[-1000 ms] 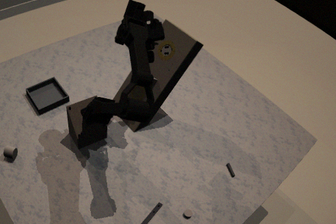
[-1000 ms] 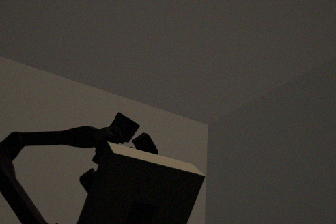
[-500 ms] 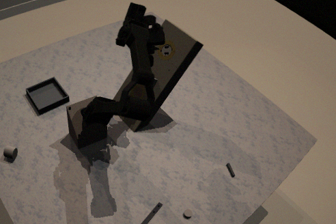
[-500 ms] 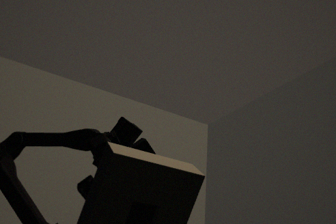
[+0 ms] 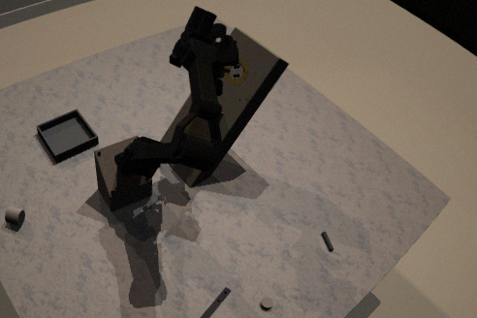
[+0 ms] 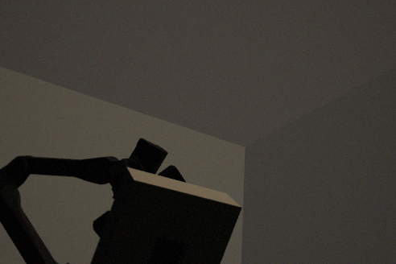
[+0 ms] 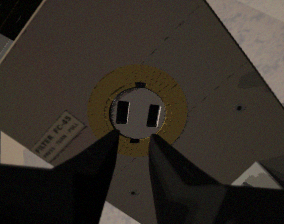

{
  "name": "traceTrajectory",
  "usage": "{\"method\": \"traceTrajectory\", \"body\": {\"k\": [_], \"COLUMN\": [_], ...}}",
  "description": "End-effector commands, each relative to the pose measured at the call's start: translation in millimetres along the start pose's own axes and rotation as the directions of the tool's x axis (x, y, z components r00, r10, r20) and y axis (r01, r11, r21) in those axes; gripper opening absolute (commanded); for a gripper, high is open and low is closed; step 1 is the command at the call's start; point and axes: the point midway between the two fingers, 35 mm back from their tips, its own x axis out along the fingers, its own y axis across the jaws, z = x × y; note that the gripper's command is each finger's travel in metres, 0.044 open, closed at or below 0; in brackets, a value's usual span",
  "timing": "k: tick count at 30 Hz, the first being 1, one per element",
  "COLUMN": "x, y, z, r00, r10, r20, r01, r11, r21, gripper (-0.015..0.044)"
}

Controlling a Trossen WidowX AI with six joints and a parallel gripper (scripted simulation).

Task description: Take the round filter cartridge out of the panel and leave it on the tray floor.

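Note:
The round filter cartridge (image 5: 237,72) (image 7: 138,117) sits in the tilted service panel (image 5: 262,58) (image 6: 173,216) (image 7: 53,65), inside a yellow ring. Its two dark slots stand upright and side by side in the wrist view, with a dark notch above and below the face. My gripper (image 7: 135,134) is slightly open and empty. Its fingertips appear over the lower edge of the cartridge; contact cannot be told. In the top view the arm hides most of the fingers. The tray (image 5: 78,149) stands left of the panel and holds nothing visible.
A second yellow ring (image 5: 196,128) shows lower on the panel, partly behind the arm. A short cylinder (image 5: 15,216) lies at the far left. A dark rod (image 5: 327,241), a flat bar (image 5: 215,302) and a small disc (image 5: 267,303) lie toward the lower right.

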Motion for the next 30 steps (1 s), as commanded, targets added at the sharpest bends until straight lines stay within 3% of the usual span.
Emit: {"method": "traceTrajectory", "body": {"k": [1, 30], "x": [9, 33], "y": [-1, -3], "z": [-2, -1], "r00": [1.000, 1.000], "r10": [-0.002, 0.000], "r20": [-0.005, 0.003], "r01": [0.002, 0.000], "r11": [1.000, 1.000], "r21": [-0.009, -0.010], "gripper": [0.0094, 0.0094]}}
